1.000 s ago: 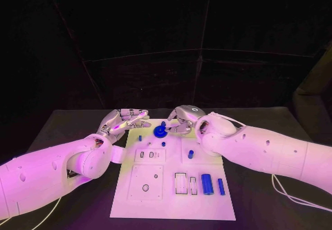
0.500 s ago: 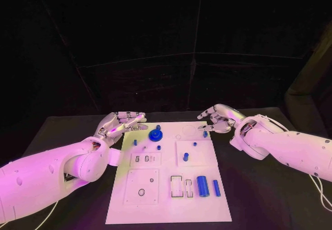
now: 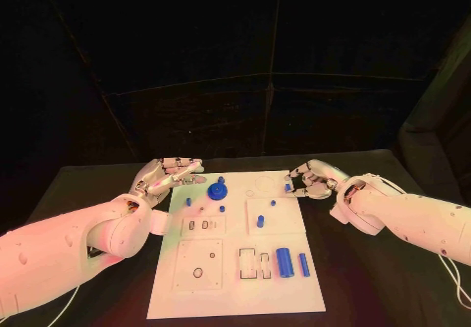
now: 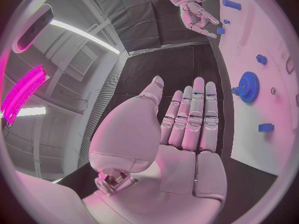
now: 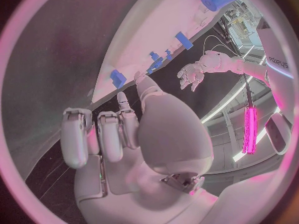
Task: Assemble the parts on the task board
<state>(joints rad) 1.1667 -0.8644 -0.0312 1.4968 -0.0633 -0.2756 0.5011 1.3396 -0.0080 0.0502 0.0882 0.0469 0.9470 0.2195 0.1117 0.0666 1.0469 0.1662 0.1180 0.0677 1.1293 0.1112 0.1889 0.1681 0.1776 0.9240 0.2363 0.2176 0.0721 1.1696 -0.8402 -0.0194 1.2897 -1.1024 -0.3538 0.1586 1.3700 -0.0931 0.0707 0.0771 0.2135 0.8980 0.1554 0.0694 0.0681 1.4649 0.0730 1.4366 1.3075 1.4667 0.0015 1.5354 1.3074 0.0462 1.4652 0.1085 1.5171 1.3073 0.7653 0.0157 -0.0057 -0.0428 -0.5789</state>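
At board [image 3: 235, 286] far end: gear [image 3: 217, 191] seated near left hand [image 3: 167, 174], which hangs released, flat, holding nothing. Right hand [image 3: 312, 180] curled beside small part [image 3: 288, 187] at right edge; grasp unclear, cannot tell. Risk: knocking that part off onto counter [image 3: 393, 286], or nudging board.

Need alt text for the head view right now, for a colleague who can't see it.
A white task board lies on a black table with small blue parts on it, including a gear. The left hand and right hand flank its far end, holding nothing.
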